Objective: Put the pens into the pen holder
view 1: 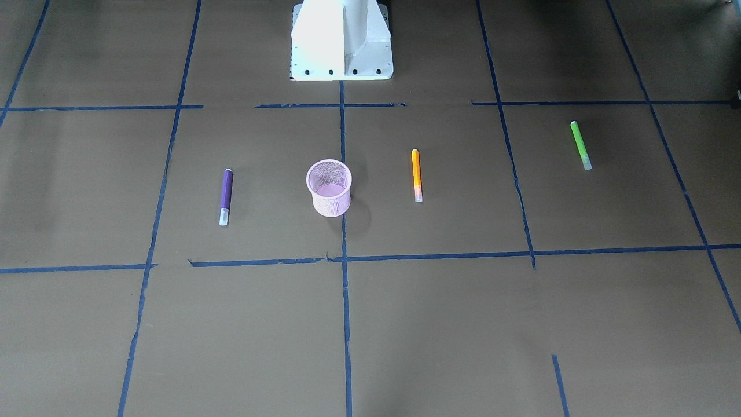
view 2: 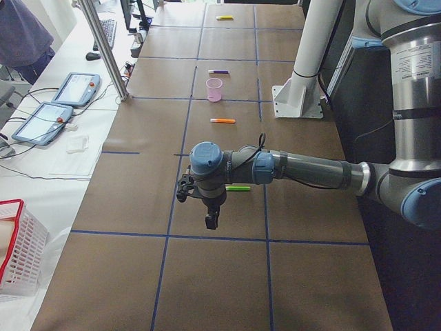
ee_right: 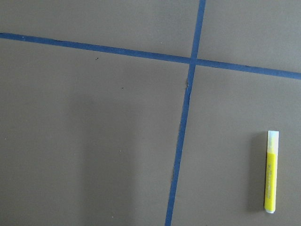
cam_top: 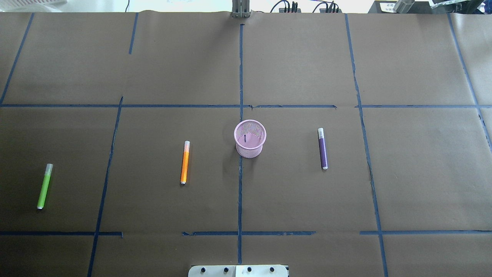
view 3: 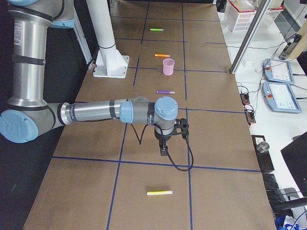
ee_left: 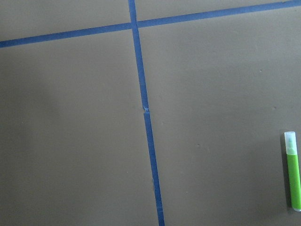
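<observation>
The left claw (view 2: pixel 210 221) is hovering; I cannot tell if it's open. The thin green plastic pen (ee_left: pixel 295 174) is looking light; grab its middle.

No txt, brand, no. or sign can be read in any view. The yellow pen (ee_right: pixel 270 176) has faint marks along its barrel in the right wrist view, too small to make out. Two tablet-like screens (view 2: pixel 43 123) lie on the side bench next to the surface (view 2: pixel 227 276). Their displays are lit, but the content is blurred and not legible.
</observation>
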Tool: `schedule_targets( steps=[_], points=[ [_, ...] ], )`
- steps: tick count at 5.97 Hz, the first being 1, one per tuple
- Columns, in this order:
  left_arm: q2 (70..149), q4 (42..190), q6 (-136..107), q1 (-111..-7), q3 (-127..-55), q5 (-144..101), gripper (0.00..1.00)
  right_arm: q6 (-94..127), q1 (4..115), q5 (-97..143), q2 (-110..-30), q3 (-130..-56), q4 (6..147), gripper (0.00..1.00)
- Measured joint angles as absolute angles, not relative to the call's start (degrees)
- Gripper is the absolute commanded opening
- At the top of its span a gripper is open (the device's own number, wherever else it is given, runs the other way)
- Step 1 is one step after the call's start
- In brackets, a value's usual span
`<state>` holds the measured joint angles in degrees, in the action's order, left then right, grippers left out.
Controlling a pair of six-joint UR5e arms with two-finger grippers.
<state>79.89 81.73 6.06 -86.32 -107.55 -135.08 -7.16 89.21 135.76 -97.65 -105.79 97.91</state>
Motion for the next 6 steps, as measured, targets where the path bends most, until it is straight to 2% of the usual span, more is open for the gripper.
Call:
schedule_targets(
  steps=[3,6],
  points=[
    [80.49,82.14,6.03,-86.11,-108.04,-135.02,1.0,-7.14,89.21,135.82,-97.7,-105.76,97.83,1.0],
    [87.53,86.47,5.82,-85.36,-108.11,-136.56,1.0,-7.14,89.21,135.96,-97.29,-105.88,97.34,1.0]
  ],
)
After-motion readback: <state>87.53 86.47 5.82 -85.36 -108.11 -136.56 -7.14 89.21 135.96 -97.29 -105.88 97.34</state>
